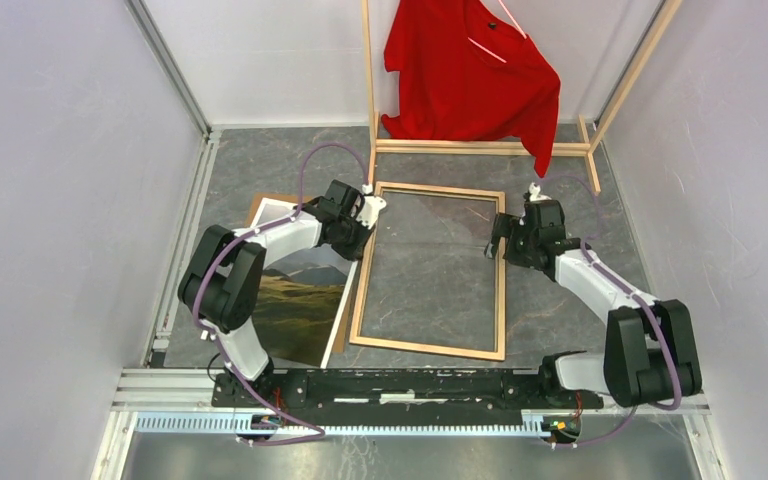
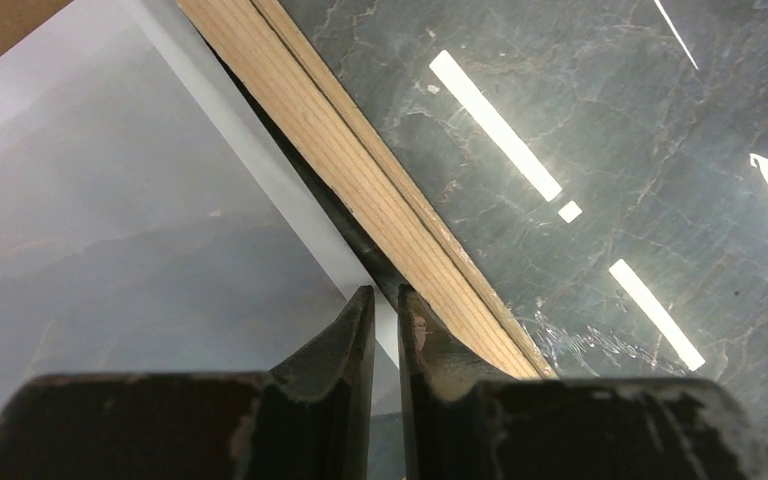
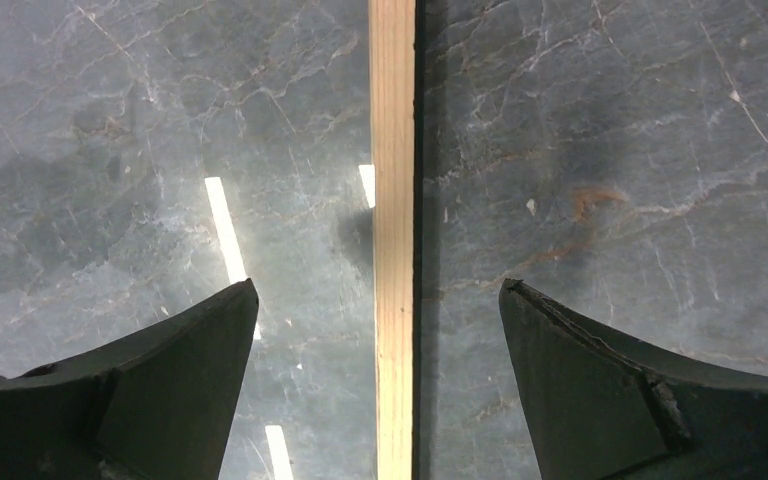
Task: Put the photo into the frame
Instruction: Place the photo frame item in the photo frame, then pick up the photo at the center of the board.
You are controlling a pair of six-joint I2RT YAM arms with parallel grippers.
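Closest to the left wrist camera, my left fingers [image 2: 345, 345] stand almost together with only a thin slit between them. Their tips sit down at the white border of the photo [image 2: 140, 230], and I cannot tell whether they pinch anything. The photo lies face up on the table [image 1: 260, 170], left of the frame [image 1: 363, 280]. Its mountains and green hills are showing, though my left arm [image 1: 260, 245] partly hides it from above. Its right edge runs just beside the frame's left rail, with a dark gap between the two. A brown board [image 1: 260, 205] peeks out from under its far corner. The frame lies flat in the middle of the table, light wood side up, and the grey marbled surface shows through it. My right fingers [image 3: 190, 350] are spread wide over the frame's right rail, one on each side of it, gripping nothing. Behind the frame, at the far end of the table, stands a wooden rack [image 1: 480, 147] with a red shirt [image 1: 460, 70] hanging on it.
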